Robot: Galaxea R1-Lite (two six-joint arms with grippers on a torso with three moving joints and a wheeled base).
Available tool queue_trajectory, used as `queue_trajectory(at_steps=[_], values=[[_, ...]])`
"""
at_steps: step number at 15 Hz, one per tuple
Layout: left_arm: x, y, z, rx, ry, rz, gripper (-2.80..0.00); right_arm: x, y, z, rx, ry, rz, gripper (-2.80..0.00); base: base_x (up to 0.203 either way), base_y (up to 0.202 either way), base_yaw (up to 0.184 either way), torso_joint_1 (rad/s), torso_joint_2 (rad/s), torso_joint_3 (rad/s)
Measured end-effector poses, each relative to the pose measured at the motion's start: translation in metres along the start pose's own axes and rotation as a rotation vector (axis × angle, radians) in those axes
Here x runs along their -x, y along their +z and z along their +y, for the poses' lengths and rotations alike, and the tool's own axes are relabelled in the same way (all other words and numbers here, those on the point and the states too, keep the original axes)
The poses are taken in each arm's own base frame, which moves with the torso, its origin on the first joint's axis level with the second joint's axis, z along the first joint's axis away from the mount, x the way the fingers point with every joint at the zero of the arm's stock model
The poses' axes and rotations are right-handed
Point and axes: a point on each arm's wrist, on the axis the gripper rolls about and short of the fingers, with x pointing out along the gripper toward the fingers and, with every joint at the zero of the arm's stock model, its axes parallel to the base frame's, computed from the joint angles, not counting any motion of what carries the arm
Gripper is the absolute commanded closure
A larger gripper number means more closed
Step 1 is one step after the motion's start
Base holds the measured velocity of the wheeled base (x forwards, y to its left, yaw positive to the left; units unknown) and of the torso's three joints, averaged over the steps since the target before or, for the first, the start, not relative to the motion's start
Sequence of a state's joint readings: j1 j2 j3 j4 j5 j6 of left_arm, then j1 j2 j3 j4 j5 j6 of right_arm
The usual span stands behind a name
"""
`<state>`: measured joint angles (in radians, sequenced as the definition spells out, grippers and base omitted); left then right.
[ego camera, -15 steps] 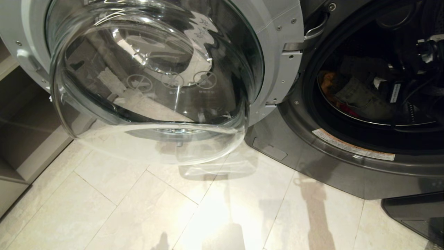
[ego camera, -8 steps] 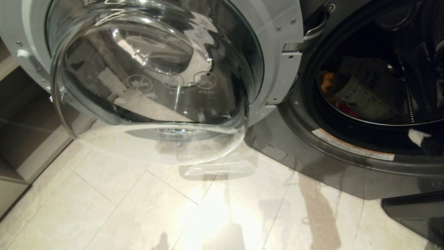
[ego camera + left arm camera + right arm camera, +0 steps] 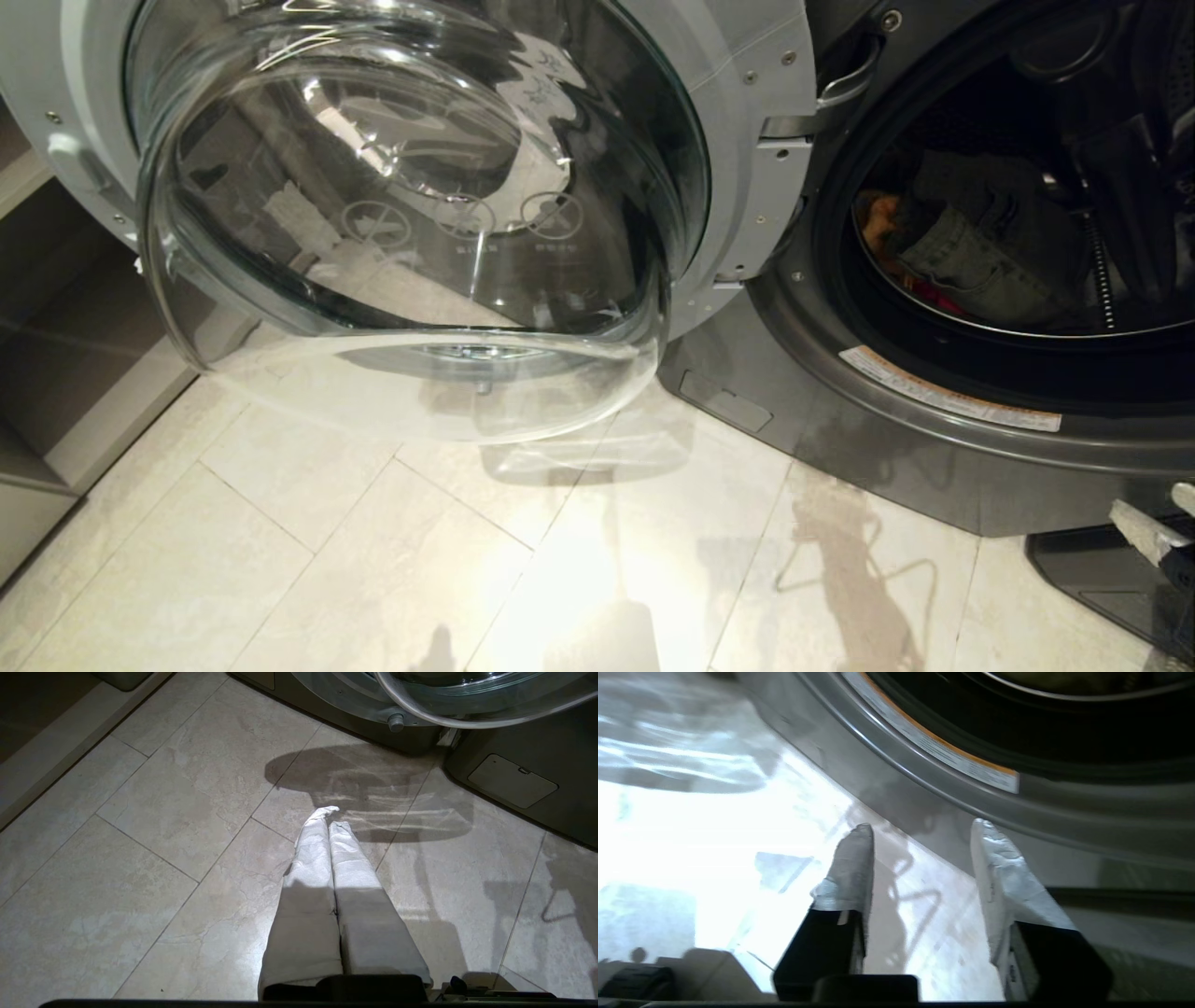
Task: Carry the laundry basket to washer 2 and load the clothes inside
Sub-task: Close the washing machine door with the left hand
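Observation:
The dark grey washer (image 3: 934,448) stands open, its glass door (image 3: 411,233) swung out to the left; no number label shows. Inside the drum lie the clothes: a grey denim-like garment (image 3: 971,261), a bit of orange (image 3: 873,219) and a strip of pink-red (image 3: 938,301). My right gripper (image 3: 1153,527) hangs outside the drum at the far lower right. In the right wrist view it (image 3: 922,826) is open and empty above the floor, below the washer's front (image 3: 952,807). My left gripper (image 3: 331,817) is shut, empty, over the tiles. The laundry basket is out of view.
The open door juts out over the tiled floor (image 3: 373,560) on the left. A beige shelf unit (image 3: 75,355) stands at the far left. A dark low panel (image 3: 1102,579) sits at the bottom right beside the washer's base (image 3: 514,779).
My right arm has pulled out of the drum and now shows at the lower right of the head view, past the washer's rim. The clothes stayed in the drum. The left arm has not moved.

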<state>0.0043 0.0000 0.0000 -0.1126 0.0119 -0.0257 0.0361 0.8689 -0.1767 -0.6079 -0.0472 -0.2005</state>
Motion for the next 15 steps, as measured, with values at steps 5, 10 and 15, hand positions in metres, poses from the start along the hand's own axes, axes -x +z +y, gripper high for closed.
queue_trajectory(at_steps=[5,10,15], values=[[0.000,0.000,0.000,0.000,0.000,0.000,0.00,0.017,-0.045,0.011,0.002,0.089,0.131,0.00,0.000,0.000,0.000,0.000,0.00,0.000],[0.000,0.000,0.000,0.000,0.000,0.000,0.00,0.047,-0.075,0.015,0.007,0.125,0.304,0.00,0.000,0.000,0.000,0.000,0.00,0.000],[0.000,0.000,0.000,0.000,0.000,0.000,0.00,0.085,-0.091,0.016,-0.002,0.115,0.132,0.00,0.000,0.000,0.000,0.000,0.00,0.000]])
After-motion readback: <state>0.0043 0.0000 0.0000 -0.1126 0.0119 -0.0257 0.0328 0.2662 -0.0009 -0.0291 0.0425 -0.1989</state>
